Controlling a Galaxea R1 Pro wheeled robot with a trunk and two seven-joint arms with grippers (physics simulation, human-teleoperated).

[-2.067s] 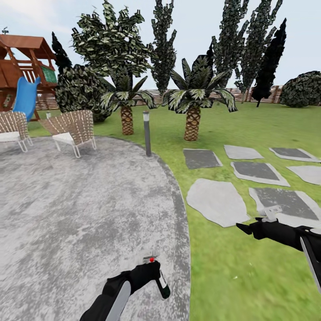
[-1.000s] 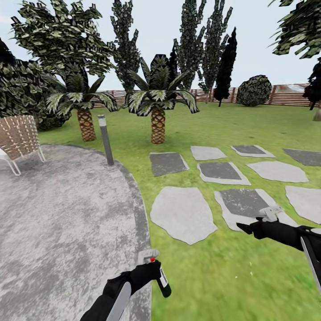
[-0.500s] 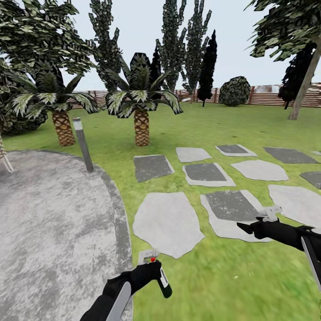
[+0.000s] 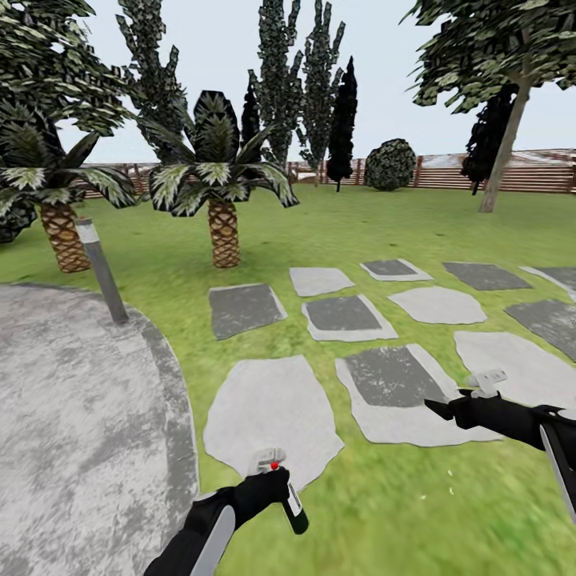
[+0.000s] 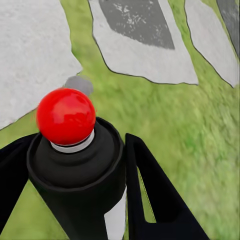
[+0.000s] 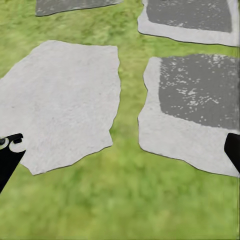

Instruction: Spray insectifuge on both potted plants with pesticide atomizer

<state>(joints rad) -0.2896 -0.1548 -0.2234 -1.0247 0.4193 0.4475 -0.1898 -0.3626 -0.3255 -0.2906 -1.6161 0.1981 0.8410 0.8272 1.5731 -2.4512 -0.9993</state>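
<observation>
Left gripper [image 4: 270,480] — near, low centre, fingers pinched on the bottle [image 4: 293,509]; red tip [image 5: 65,115] up, body angled down toward the lawn [image 4: 384,512]. Right gripper [image 4: 436,410] — near right, fingers spread wide, holding nothing, over grass beside stepping stones [image 4: 272,420]. Far left: patio [image 4: 72,432], grey post [image 4: 102,270], palms [image 4: 218,188]. Far: fence [image 4: 528,172].

Stone patio [image 4: 72,416] lies left, stepping stones [image 4: 272,416] right on the lawn [image 4: 384,232]; palms [image 4: 220,192] and fence [image 4: 528,172] stand behind.
</observation>
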